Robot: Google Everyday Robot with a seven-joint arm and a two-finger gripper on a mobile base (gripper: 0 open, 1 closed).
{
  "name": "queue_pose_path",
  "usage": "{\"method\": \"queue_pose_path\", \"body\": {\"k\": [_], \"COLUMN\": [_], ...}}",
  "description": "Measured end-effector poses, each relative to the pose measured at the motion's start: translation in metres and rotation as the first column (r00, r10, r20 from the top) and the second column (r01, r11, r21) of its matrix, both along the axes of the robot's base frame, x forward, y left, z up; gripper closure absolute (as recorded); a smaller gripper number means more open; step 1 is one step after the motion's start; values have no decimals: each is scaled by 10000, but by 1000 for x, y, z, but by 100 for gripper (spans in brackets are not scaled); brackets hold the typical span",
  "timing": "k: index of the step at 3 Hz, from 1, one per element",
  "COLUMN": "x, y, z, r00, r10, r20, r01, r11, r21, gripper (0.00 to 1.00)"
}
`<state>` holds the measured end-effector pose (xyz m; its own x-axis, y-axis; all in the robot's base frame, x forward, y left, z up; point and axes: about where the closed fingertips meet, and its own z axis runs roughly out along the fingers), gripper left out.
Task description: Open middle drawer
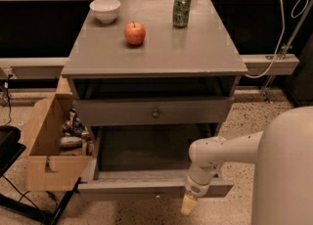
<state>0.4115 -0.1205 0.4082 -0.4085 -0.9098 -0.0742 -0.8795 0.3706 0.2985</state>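
Middle drawer (142, 188) stands pulled well out beneath the shut top drawer (155, 112), so the opening looks done. The hand (189, 204) hangs low at its front edge, right of centre, probably to clear it; whether open or closed I cannot tell.

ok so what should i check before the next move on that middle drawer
1. middle drawer pulled out: ok, its inside shows.
2. gripper free of the drawer front: cannot tell; it sits low at the front's right end.
3. cardboard box apart from the drawer's left corner: cannot tell, very close.
4. apple, can and bowl settled on the cabinet top: ok.
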Motion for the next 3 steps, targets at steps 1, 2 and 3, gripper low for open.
{"method": "queue_pose_path", "body": {"k": [1,2,3], "x": [0,0,0], "y": [0,0,0], "z": [0,0,0], "r00": [10000,10000,10000], "r10": [0,0,0], "r20": [-1,-1,-1], "r01": [0,0,0], "r11": [10000,10000,10000], "r21": [0,0,0], "gripper": [27,4,0]}}
